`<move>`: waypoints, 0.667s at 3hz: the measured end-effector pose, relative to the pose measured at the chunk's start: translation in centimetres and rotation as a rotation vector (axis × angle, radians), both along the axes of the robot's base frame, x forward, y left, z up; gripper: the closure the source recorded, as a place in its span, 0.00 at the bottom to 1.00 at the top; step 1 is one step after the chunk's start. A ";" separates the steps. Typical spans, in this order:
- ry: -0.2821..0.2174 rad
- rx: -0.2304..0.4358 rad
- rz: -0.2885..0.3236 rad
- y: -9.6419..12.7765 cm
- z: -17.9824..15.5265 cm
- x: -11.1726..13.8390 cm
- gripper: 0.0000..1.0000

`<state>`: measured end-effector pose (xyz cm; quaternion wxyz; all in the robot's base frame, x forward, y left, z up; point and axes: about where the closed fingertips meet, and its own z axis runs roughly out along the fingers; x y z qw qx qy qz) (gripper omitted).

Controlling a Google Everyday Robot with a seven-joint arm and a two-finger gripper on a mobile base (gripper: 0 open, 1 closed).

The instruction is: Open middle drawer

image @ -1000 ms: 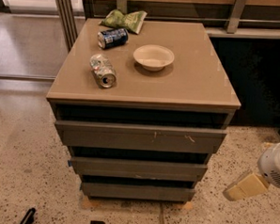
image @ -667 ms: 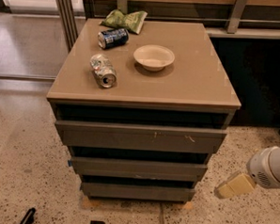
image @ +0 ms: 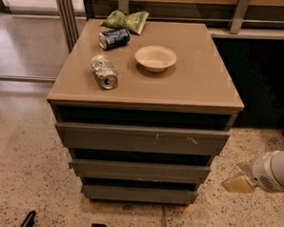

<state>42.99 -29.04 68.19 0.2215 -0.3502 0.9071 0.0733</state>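
Speckled floor (image: 24, 176), low cabinet (image: 191, 89): middle drawer (image: 140, 171), wide, shallow, grey-brown, plain handle-less front. Gripper (image: 242, 175) low at right, clear of it, fingers apart.

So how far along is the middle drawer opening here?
Done: nothing visible; the middle drawer looks shut, its front not pulled forward. In hand: the hand hangs low to the right of the cabinet, touching nothing. Left: reach the drawer front, catch it and pull it out.
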 end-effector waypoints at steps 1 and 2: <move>0.000 0.000 0.000 0.0 0.0 0.0 0.65; 0.000 0.000 0.000 0.0 0.0 0.0 0.88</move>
